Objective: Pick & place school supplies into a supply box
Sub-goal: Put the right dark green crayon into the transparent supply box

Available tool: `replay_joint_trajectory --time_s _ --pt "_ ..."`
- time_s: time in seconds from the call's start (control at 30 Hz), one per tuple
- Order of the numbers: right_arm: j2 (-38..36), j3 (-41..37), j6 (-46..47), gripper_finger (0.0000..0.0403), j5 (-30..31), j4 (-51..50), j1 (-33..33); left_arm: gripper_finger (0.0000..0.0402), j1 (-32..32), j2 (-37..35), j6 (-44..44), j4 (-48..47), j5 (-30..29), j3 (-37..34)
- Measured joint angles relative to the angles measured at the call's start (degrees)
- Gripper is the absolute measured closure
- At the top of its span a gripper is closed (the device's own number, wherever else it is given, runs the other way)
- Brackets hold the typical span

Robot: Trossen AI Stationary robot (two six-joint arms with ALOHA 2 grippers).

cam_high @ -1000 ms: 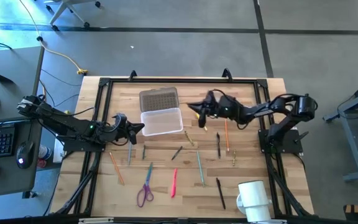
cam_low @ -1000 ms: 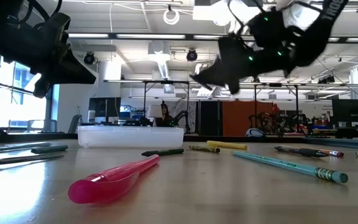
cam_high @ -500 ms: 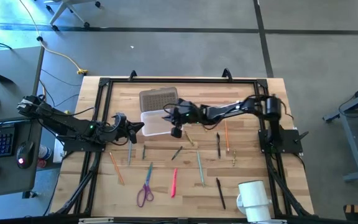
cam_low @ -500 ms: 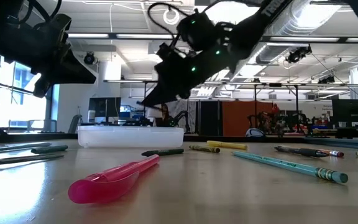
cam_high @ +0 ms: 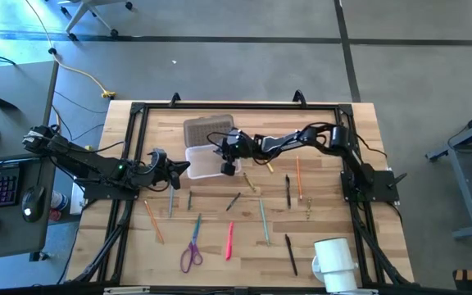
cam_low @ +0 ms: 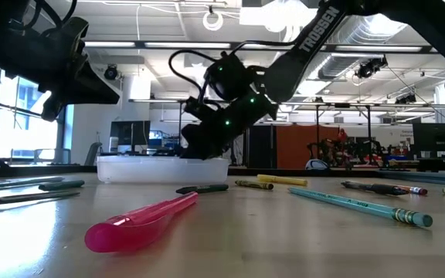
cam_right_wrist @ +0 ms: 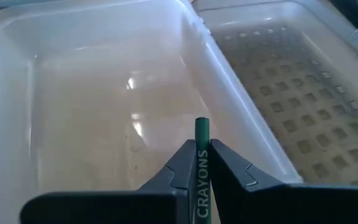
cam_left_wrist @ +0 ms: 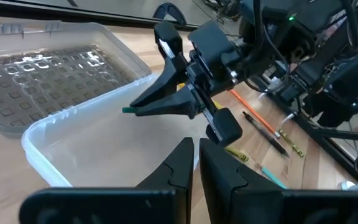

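While a green crayon [cam_right_wrist: 202,163] sits pinched between its 2 fingers, the right gripper [cam_high: 222,151] hangs over the supply box [cam_high: 201,168], the crayon's tip pointing into the clear tub. Beside the box lies a grey textured lid [cam_high: 209,129], touching its far rim. Closed and holding nothing, the left gripper [cam_high: 183,170] waits just beside the box's left end. Pencils, a pink pen [cam_high: 229,241] and purple scissors [cam_high: 192,248] lie scattered on the wooden table [cam_high: 326,123], near a white mug [cam_high: 333,260].

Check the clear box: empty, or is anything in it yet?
Empty. The right wrist view shows the box's bare floor; the green pencil is above it, between the right gripper's fingers.
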Motion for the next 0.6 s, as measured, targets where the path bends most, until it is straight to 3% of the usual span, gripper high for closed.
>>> replay_joint_trajectory --time_s 0.23,0.43,0.6 --pt "0.18 0.01 -0.31 0.0366 -0.16 2.25 -0.12 0.034 0.0 0.0 0.0 0.02 0.0 0.0" --pt "-0.28 -0.04 -1.59 0.0333 -1.39 1.34 0.47 0.034 0.0 0.0 0.0 -0.01 0.0 0.0" --pt "-5.01 -0.06 -7.04 0.0304 -1.53 -0.23 3.01 0.034 0.0 0.0 0.0 -0.02 0.0 0.0"
